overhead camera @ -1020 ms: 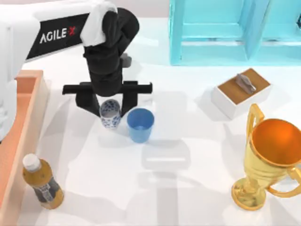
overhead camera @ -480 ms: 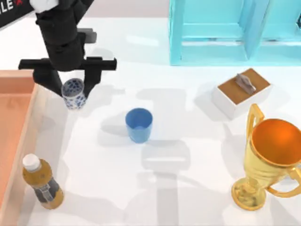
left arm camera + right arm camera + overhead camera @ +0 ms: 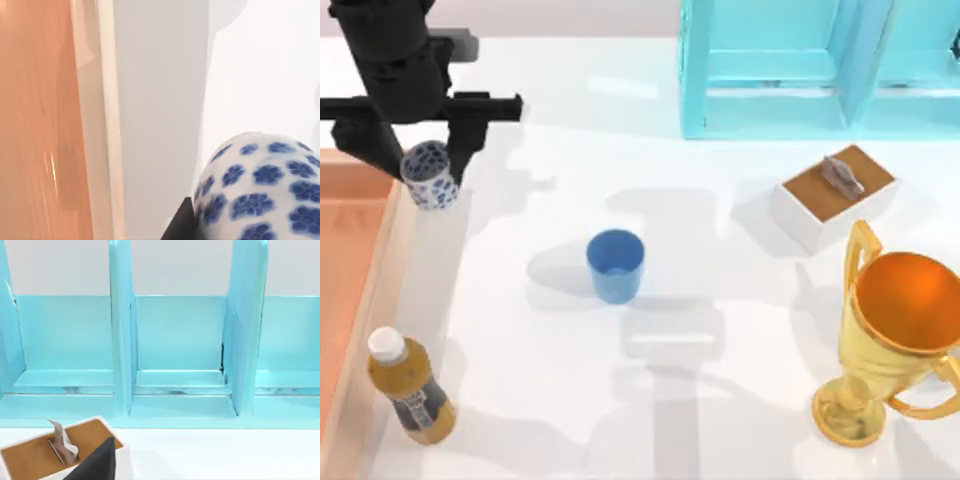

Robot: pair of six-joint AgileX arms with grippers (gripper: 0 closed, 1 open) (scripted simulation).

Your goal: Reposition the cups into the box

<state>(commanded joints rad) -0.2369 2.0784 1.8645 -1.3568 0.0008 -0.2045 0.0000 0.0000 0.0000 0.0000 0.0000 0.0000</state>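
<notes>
My left gripper (image 3: 421,168) is shut on the white cup with blue flowers (image 3: 430,182), held above the table just right of the box's right wall (image 3: 383,262). In the left wrist view the flowered cup (image 3: 260,187) sits close up, with the box's pale rim (image 3: 100,125) and orange floor (image 3: 35,125) beside it. The plain blue cup (image 3: 616,264) stands upright and alone mid-table. A dark part of my right gripper (image 3: 100,464) shows in the right wrist view, over the white block.
A juice bottle (image 3: 410,390) stands at the front left beside the box. A gold trophy (image 3: 900,340) is at the front right, a white block with brown top (image 3: 837,195) behind it, and a turquoise shelf (image 3: 820,65) at the back right.
My left gripper has carried the flowered cup up off the table and leftward, from beside the blue cup to the box's right wall. The blue cup has stayed put.
</notes>
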